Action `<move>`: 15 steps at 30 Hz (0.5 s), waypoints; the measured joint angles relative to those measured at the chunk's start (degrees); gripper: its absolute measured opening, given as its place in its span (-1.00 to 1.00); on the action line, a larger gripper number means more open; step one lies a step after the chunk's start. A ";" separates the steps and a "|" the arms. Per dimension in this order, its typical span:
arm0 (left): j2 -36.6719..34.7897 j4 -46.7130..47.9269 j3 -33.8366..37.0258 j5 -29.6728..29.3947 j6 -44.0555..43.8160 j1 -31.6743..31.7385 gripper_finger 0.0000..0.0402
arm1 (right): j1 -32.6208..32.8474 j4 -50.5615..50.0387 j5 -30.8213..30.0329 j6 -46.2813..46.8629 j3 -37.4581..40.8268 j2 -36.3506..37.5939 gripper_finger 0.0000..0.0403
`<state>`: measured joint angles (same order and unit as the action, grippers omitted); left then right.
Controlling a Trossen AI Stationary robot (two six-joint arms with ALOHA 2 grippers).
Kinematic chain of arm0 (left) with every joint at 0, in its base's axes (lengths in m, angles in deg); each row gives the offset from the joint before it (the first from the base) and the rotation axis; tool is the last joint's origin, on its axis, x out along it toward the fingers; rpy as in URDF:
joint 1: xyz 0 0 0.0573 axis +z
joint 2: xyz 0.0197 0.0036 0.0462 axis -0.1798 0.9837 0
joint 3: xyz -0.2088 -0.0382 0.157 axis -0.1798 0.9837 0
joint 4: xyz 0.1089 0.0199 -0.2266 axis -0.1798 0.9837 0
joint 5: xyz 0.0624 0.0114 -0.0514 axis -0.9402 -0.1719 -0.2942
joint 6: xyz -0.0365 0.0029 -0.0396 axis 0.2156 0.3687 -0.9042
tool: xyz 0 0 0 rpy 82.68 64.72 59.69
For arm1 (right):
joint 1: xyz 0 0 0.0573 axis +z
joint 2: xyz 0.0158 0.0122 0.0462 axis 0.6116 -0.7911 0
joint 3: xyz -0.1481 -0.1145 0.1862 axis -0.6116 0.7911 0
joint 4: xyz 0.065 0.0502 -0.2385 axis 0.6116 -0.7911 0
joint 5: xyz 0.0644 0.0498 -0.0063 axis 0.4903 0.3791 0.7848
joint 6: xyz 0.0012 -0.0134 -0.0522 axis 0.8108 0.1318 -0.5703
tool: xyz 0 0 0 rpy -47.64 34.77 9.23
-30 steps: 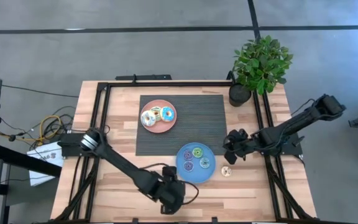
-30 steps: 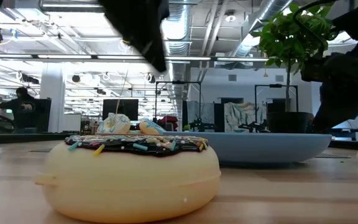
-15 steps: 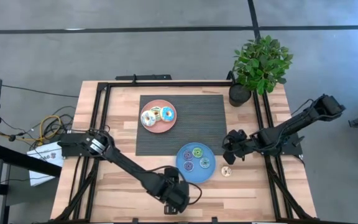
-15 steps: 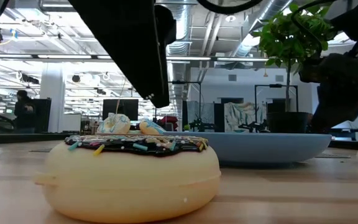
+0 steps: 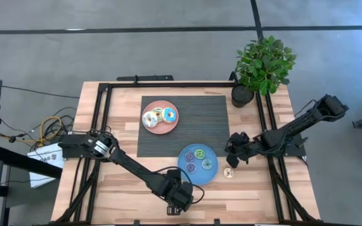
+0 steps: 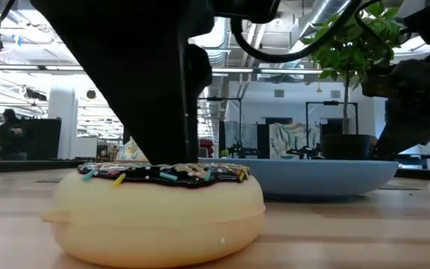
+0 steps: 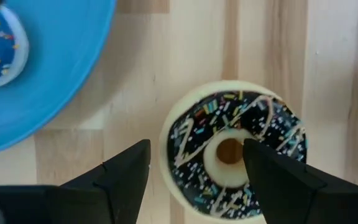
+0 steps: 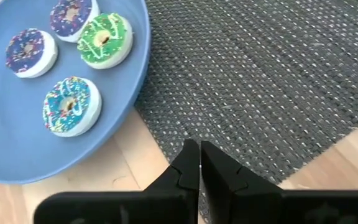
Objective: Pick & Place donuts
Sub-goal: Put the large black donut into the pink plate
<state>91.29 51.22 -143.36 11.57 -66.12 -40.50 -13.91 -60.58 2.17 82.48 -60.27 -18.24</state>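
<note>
We have the left pincer (image 7: 194, 171) at the near edge of the counter (image 5: 256, 188), directly above the dark-iced donut (image 7: 235, 151). Its fingers (image 7: 126, 168) stand apart and hold nothing. In the left wrist view the donut lies flat on bare wood, just beside the blue plate (image 7: 48, 81) and not touching it. One finger sits off the donut's rim on the plate side; the other crosses the icing close to the centre hole. In the low view the arm stands just behind the donut's iced top (image 6: 159, 173); we cannot tell from it whether a fingertip touches.

The relation that governs the coming move is vertical: the donut lies straight below the pincer, offset slightly toward the finger over the hole. A ring has no long axis, so we judge that approach angle matters little; the fingers must straddle one wall of the ring or its whole width.

The left arm is clearly the nearer one. The right pincer (image 8: 199, 163) hangs over the edge of the dark mat (image 8: 278, 81), its fingers together. A small cream donut (image 5: 229, 172) lies on the wood near it, beside the blue plate (image 5: 182, 164).

Four small donuts (image 8: 73, 106) lie on the blue plate. Larger ones rest on the pink plate (image 5: 168, 129).
</note>
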 joint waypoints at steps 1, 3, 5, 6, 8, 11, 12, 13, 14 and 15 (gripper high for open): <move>0.01 -0.13 -0.01 0.01 0.14 0.04 0.24 | 0.23 0.06 -0.02 0.00 0.00 0.00 -0.97; 0.00 -0.19 0.01 -0.21 0.30 0.09 0.24 | 0.56 0.06 -0.02 0.02 0.00 0.00 -0.97; 0.01 -0.45 0.01 -0.41 0.26 0.12 0.24 | 0.64 0.07 -0.02 0.02 0.00 0.00 -0.97; 0.02 -0.39 0.01 -0.24 0.25 0.12 0.24 | 0.65 0.06 -0.02 0.02 0.00 0.00 -0.97; 0.63 -1.09 -0.05 0.89 -0.02 0.18 0.24 | 0.65 0.09 -0.03 0.02 0.00 0.00 -0.97; 1.35 -1.98 -0.04 2.09 -0.20 0.29 0.20 | 0.61 0.42 -0.02 0.04 0.00 0.00 -0.97; 1.50 -2.42 -0.05 2.23 -0.14 0.31 0.16 | 0.62 0.52 -0.02 0.02 0.00 0.00 -0.97; 1.59 -2.48 -0.03 2.40 0.07 0.31 0.12 | 0.60 0.66 -0.02 0.02 0.00 0.00 -0.97; 1.61 -2.67 -0.03 2.65 0.15 0.34 0.07 | 0.60 1.13 -0.02 0.02 0.00 0.00 -0.97; 1.61 -2.73 -0.03 2.94 0.16 0.37 0.02 | 0.63 1.52 0.00 0.02 0.00 0.00 -0.97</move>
<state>92.90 48.49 -143.39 14.52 -65.96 -40.13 -13.28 -59.06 2.17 82.50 -60.27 -18.24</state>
